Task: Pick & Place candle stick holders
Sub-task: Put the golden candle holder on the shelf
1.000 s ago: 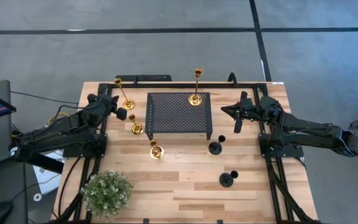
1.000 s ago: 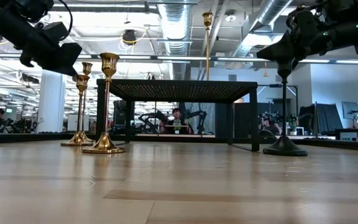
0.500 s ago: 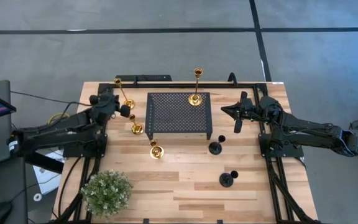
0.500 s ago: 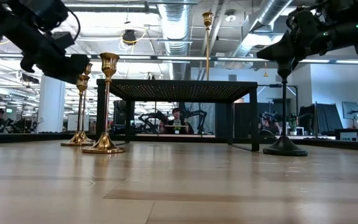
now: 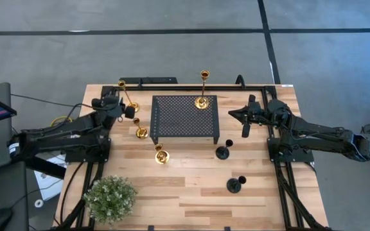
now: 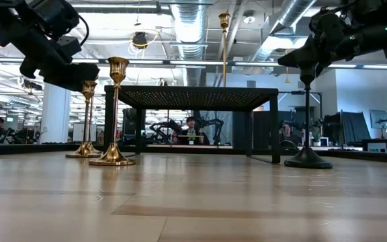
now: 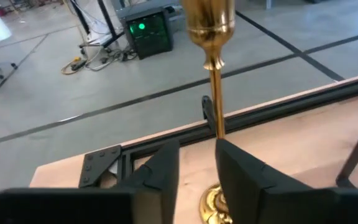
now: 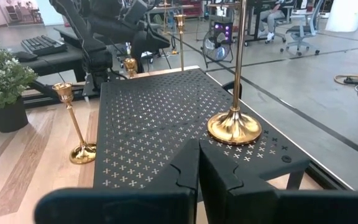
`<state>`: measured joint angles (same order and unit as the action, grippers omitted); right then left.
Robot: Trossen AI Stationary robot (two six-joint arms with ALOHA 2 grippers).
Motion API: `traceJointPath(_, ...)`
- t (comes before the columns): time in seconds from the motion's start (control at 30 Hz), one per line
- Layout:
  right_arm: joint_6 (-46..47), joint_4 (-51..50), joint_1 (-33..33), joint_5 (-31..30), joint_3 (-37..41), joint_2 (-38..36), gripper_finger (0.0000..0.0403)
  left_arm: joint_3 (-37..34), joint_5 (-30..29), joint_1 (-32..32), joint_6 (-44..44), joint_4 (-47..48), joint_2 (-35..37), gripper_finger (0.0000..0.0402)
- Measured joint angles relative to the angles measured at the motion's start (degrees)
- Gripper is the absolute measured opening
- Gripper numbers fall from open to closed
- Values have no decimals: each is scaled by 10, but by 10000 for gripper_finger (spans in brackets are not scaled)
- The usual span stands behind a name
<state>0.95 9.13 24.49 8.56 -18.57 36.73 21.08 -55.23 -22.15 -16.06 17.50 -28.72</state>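
A tall gold candle stick holder stands upright on its round base at the table's far left; its cup shows in the high view. My left gripper is open just short of its stem, high up and above the base. Another tall gold holder stands on the black perforated stand. Two short gold holders and two black ones stand on the table. My right gripper hovers shut to the right of the stand.
A green potted plant sits at the near left corner. The stand fills the far middle of the table. Bare wood lies along the near side between the plant and the black holders.
My left gripper has moved a little toward the far edge and the tall gold holder at the far left, tipping slightly downward. In the low view it now covers the top of that holder. The holders have stayed in place.
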Motion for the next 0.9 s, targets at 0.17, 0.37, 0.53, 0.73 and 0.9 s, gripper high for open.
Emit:
traceJointPath(0.17,0,1,0,0,0,0,1,0,-41,0,-31,-3,-1,164)
traceJointPath(0.37,0,1,0,0,0,0,1,0,-48,0,-73,-11,-15,215)
traceJointPath(0.53,0,1,0,0,0,0,1,0,-35,0,-74,-47,-54,237)
traceJointPath(0.73,0,1,0,0,0,0,1,0,-66,-7,-64,-98,-119,243)
traceJointPath(0.9,0,1,0,0,0,0,1,0,-68,-31,-65,-127,-164,241)
